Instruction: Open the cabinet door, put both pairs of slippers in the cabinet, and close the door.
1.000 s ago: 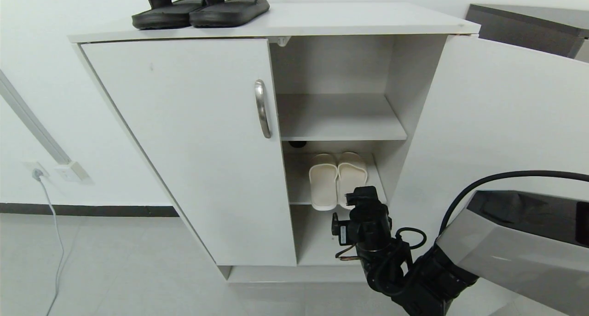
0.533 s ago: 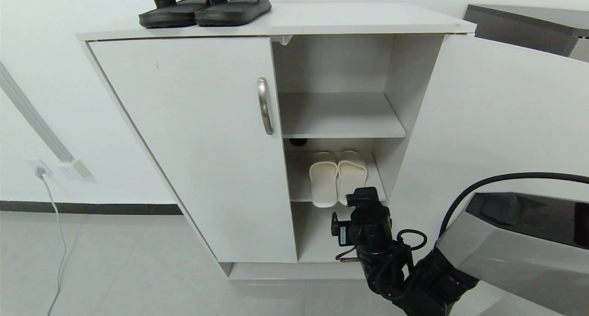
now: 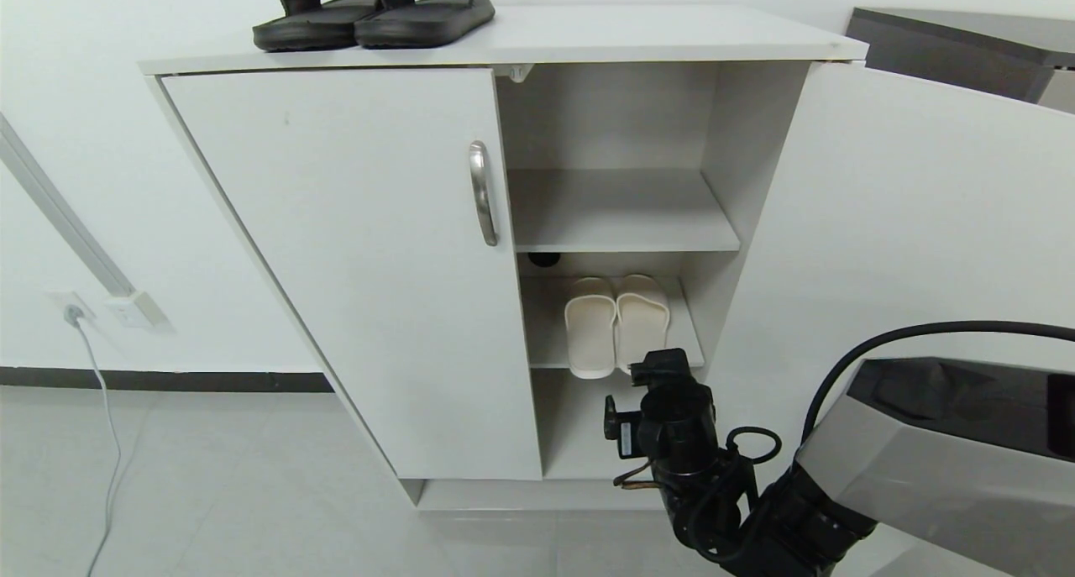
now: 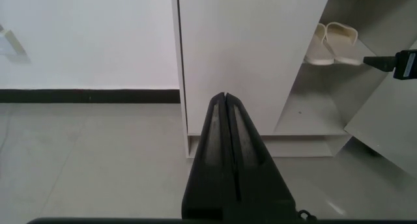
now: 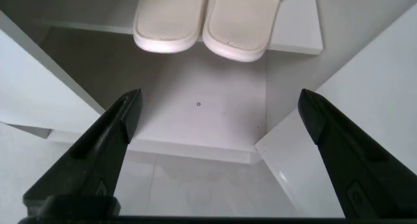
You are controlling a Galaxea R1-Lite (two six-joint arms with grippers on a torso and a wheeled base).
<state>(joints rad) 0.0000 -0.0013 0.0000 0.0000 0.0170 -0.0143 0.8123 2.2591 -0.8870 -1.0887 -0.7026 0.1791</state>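
Observation:
A white cabinet (image 3: 630, 31) stands with its right door (image 3: 907, 216) swung open and its left door (image 3: 353, 258) closed. A black pair of slippers (image 3: 374, 10) sits on the cabinet top at the left. A white pair of slippers (image 3: 617, 323) (image 5: 208, 22) (image 4: 332, 42) lies on the middle shelf, heels outward. My right gripper (image 3: 663, 365) (image 5: 220, 100) is open just below and in front of that shelf, holding nothing. My left gripper (image 4: 225, 99) is shut and empty, low over the floor, facing the foot of the closed door.
The upper shelf (image 3: 621, 212) and the bottom compartment (image 3: 579, 434) hold nothing. A metal handle (image 3: 480, 192) is on the closed door. A wall socket with a cable (image 3: 71, 315) is at the left. A grey unit (image 3: 966, 48) stands behind the open door. Bare floor (image 3: 210, 493) lies at the front left.
The head camera shifted slightly at first. My right gripper has drawn back a little from the shelf with the white slippers; the slippers stay put.

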